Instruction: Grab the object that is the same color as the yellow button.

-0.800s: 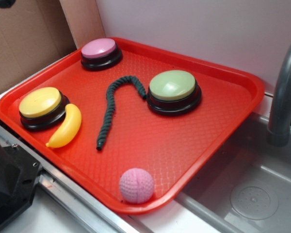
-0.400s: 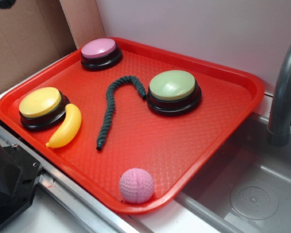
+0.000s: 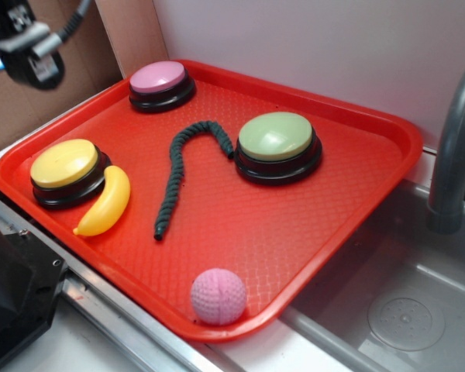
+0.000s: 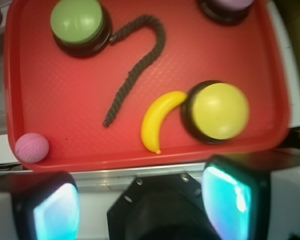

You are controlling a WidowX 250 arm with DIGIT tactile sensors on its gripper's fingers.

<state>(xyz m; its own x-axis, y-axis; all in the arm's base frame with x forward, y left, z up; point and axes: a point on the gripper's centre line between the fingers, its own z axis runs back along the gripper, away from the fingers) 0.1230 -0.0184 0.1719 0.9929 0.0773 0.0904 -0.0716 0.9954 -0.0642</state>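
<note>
The yellow toy banana (image 3: pixel 105 201) lies flat on the red tray (image 3: pixel 310 225) near its front-left edge, one end touching the black base of the yellow button (image 3: pixel 64 164), so of the 3 buttons it sits by the one whose colour it shares. The hand (image 4: pixel 142 200) hangs high above the tray's near edge with its 2 fingers (image 4: pixel 229 192) spread wide and nothing between them, probably because it has yet to descend. A dark rope (image 3: pixel 174 174) lies just right of the banana, leaving room for a grasp.
</note>
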